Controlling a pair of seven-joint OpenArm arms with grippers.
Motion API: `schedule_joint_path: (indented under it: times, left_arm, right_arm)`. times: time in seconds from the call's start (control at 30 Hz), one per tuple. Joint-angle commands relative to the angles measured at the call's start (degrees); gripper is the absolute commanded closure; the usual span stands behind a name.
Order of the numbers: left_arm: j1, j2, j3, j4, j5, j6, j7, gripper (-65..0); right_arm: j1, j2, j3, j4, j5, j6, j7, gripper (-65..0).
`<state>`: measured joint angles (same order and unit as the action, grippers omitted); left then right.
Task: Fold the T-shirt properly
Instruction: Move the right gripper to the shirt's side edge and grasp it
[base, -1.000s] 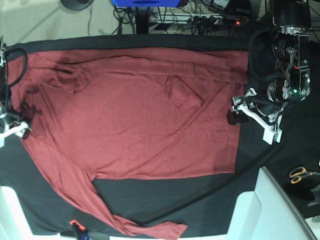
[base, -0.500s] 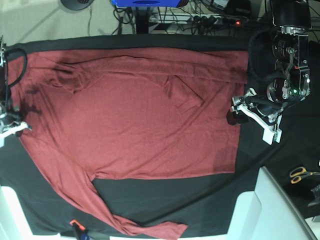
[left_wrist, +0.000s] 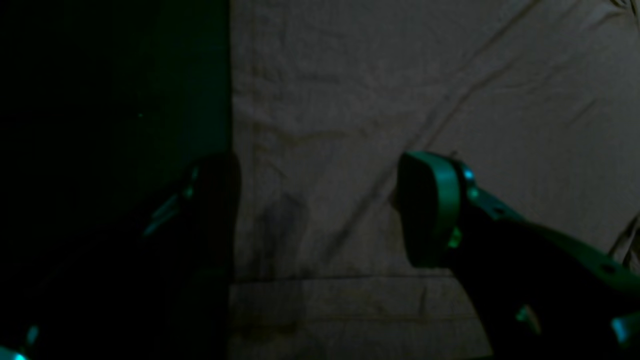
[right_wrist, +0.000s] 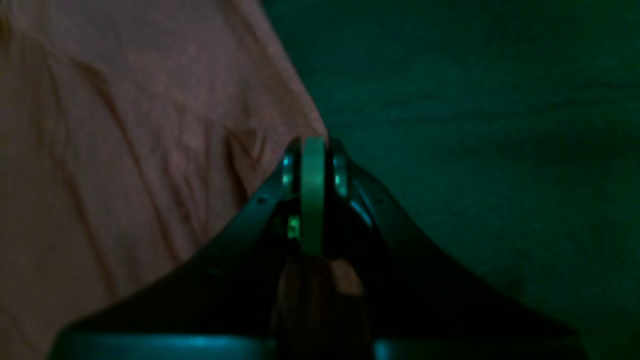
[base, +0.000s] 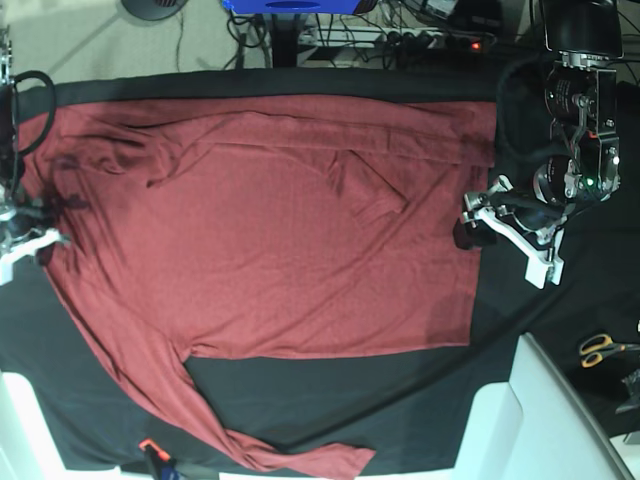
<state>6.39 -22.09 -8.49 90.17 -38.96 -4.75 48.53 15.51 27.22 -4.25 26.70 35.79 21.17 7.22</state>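
The maroon T-shirt (base: 270, 230) lies spread flat on the black table cloth (base: 330, 400), with one long sleeve (base: 200, 420) trailing toward the front edge. My left gripper (base: 468, 228) is open at the shirt's right edge. In the left wrist view it (left_wrist: 320, 210) straddles that edge, with one finger over the shirt (left_wrist: 400, 90) and the other over the cloth (left_wrist: 100, 75). My right gripper (base: 42, 240) is at the shirt's left edge. In the right wrist view it (right_wrist: 312, 150) is shut, pinching the edge of the shirt (right_wrist: 125, 150).
Yellow-handled scissors (base: 600, 348) lie at the far right. A white box (base: 540, 420) stands at the front right, and another white piece (base: 20, 430) at the front left. A small orange and blue tool (base: 155, 455) lies at the front edge.
My right gripper has shifted slightly up and inward with the shirt's left edge, and the folds near that corner have changed shape. The left arm has not moved.
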Motion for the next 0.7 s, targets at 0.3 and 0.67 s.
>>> schedule_joint_path:
  times: [0.3,0.67]
  left_arm:
    - [-0.9,-0.6,-0.3,0.9,-0.3,-0.3,-1.0,-46.2]
    - [-0.8,-0.6,-0.3,0.9,-0.3,-0.3,-1.0,-46.2]
  right_arm:
    - [-8.5,1.6,12.0,19.5,0.5,0.2,-10.3,0.0]
    - [-13.9,1.1,19.2,27.6,0.6,0.2,-20.2,0.0]
